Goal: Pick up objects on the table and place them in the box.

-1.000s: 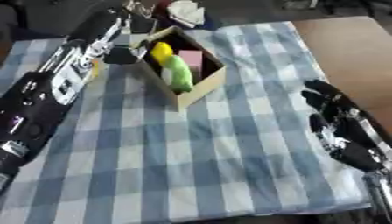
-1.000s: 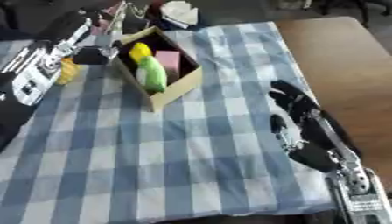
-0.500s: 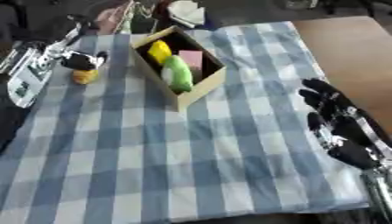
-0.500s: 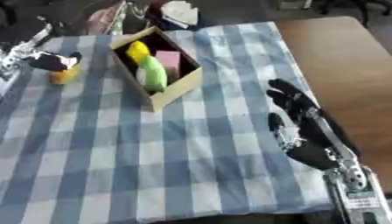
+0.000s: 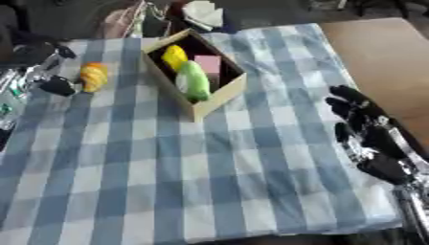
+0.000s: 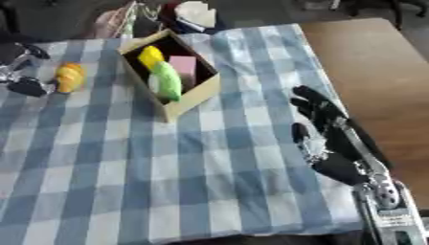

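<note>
An open cardboard box (image 5: 220,95) stands on the checked cloth at the upper middle. It holds a yellow piece (image 5: 174,56), a pink block (image 5: 208,63) and a green piece (image 5: 194,82). An orange object (image 5: 92,76) lies on the cloth left of the box. My left hand (image 6: 18,72) is at the left edge just beside the orange object. Its thumb and fingers are spread, and I cannot tell whether they touch the object. My right hand (image 6: 328,131) is held open above the cloth's right side, holding nothing.
A blue-and-white checked cloth (image 5: 193,172) covers most of the table. Bare brown tabletop (image 5: 381,52) shows at the right. A white item (image 5: 204,13) and other clutter (image 5: 126,21) lie beyond the far edge behind the box.
My left arm has swung from beside the box out to the left edge, next to the orange object. The right hand has stayed put.
</note>
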Controlling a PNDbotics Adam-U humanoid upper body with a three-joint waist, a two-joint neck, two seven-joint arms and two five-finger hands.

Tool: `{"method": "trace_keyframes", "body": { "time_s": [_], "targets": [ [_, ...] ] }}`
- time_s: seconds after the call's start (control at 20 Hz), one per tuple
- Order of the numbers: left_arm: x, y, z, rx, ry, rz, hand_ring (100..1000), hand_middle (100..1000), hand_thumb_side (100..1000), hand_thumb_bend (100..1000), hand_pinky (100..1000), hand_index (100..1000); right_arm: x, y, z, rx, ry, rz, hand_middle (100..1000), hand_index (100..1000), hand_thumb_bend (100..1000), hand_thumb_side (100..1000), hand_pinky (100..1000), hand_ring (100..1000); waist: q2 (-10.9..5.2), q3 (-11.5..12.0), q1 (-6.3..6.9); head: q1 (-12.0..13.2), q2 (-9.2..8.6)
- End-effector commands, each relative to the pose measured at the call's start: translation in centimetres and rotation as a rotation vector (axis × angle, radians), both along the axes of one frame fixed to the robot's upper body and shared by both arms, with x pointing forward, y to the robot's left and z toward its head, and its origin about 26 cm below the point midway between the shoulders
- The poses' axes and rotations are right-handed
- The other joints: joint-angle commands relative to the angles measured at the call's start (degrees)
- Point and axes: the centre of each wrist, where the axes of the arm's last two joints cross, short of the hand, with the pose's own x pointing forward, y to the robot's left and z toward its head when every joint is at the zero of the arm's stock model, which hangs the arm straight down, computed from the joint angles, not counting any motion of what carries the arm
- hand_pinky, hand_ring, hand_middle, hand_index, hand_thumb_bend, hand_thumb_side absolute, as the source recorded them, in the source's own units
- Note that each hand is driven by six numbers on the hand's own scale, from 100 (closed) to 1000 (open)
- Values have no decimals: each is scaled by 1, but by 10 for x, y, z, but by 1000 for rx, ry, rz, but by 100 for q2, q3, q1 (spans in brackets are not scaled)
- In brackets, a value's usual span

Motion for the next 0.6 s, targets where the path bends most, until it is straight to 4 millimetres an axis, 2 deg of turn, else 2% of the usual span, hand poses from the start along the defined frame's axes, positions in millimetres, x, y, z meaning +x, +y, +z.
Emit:
{"method": "trace_keyframes", "body": {
  "time_s": [0.05, 0.35, 0.6],
  "targets": [
    [-1, 10, 11, 13, -36, 26, 730, 776, 333, 311, 743, 848, 2, -2, 9, -1, -30, -1, 969, 1000, 100, 386, 1000, 968, 19, -11, -32, 22, -99],
    [-1, 12, 6, 5, -92, 54, 722, 779, 363, 300, 739, 855, 4, -1, 12, -3, -43, 6, 969, 1000, 100, 377, 1000, 968, 108, -68, -84, 69, -200],
    [2, 6, -2, -17, -131, 52, 718, 779, 419, 291, 737, 858, 5, 0, 13, -2, -49, 10, 969, 1000, 100, 374, 1000, 968, 169, -122, -100, 124, -262]
  ]
}}
